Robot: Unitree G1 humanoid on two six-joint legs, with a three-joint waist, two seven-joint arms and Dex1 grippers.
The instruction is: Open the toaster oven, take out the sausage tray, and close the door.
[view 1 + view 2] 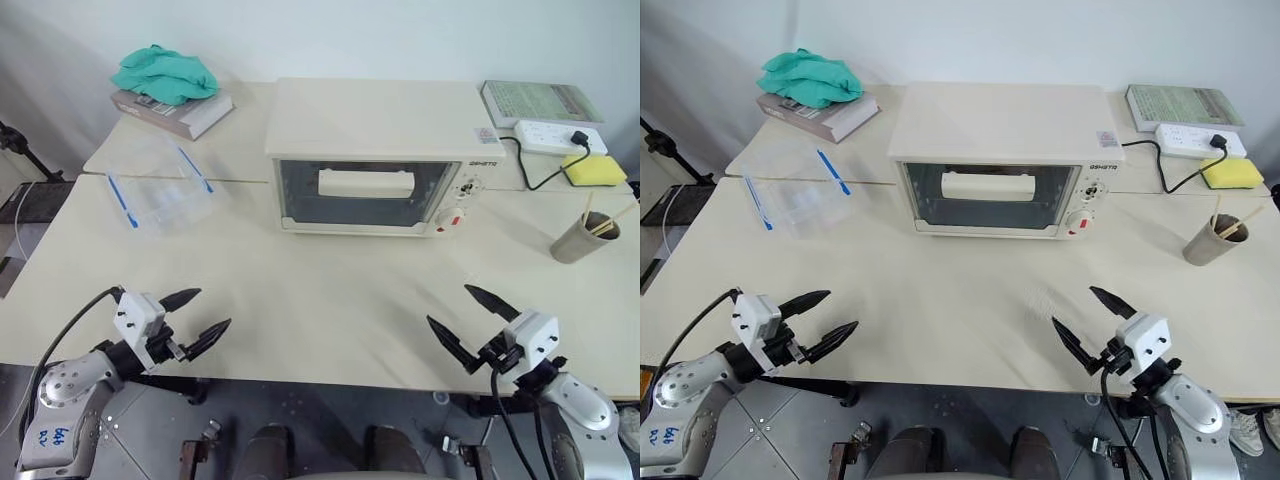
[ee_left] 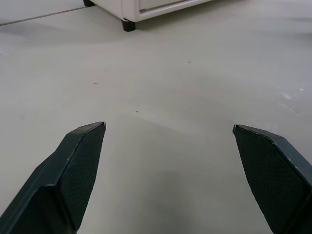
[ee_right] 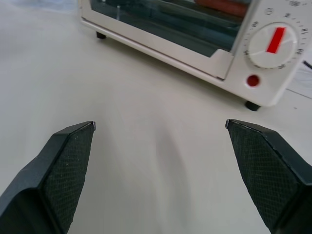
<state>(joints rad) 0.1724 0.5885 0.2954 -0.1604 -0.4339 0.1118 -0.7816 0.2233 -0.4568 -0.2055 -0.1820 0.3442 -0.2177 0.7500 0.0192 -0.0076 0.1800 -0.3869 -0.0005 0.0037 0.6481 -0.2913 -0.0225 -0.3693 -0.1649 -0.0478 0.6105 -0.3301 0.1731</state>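
Nothing of the task appears done yet. Toward the far edge of the pale worktop (image 1: 330,290) stands the large cream-white boxy toaster oven (image 1: 385,150), its wide glass door (image 1: 362,195) with the cream bar handle (image 1: 366,183) shut and upright. Behind the glass, the shiny metal sausage tray cannot be made out clearly; the right wrist view catches only a reddish streak inside, near the red-marked dial (image 3: 274,43). Both tools hang over the near edge of the worktop, well apart from the oven: the left tool (image 1: 194,318) near the near-left corner, the right tool (image 1: 468,322) near the near-right corner. Each has its two black fingers spread wide and holds nothing. All three steps are judged still to come: pulling the door down by its handle, drawing the tray out, and closing the door again.
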